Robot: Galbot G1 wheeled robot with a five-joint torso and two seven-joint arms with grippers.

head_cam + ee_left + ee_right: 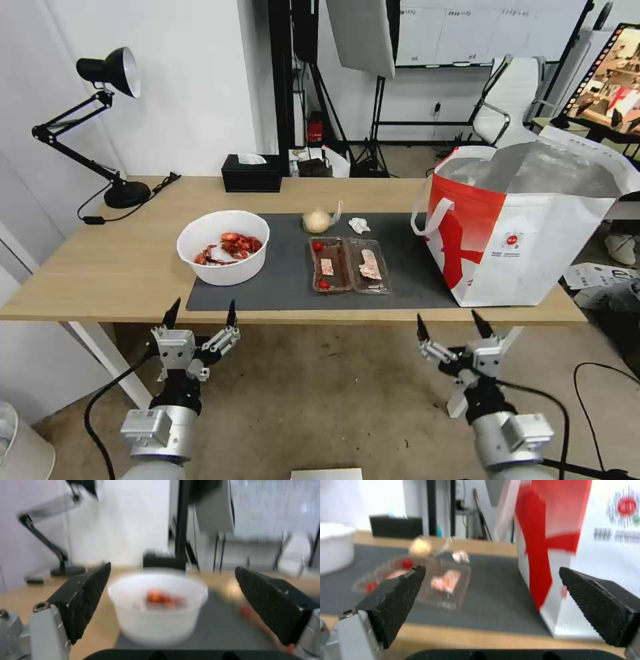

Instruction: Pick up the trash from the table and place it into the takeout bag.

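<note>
- Both grippers sit nearest my head camera, below the near table edge: the left gripper (202,313) with fingers spread wide and nothing between them, the right gripper (452,325) likewise spread and empty.
- Beyond them runs the table (100,267), long light wood, with the dark grey mat (287,280) laid across its middle.
- Next in size is the takeout bag (533,233), standing open on the right end of the table, foil lining showing, its near corner just ahead of my right gripper.
- Then the white bowl of red shells (223,247), on the mat's left end, straight ahead of my left gripper and framed between its fingers in the left wrist view.
- The clear plastic tray (349,265) lies mid-mat between bowl and bag, ahead and to the left of my right gripper.
- The beige knotted bag (317,221) sits behind the tray, and the crumpled white tissue (359,225) just beside it, both well apart from either gripper.
- As I read it, nothing is picked yet; I am at the approach. My next move calls for raising an arm above the tabletop and reaching over one piece of trash.
</note>
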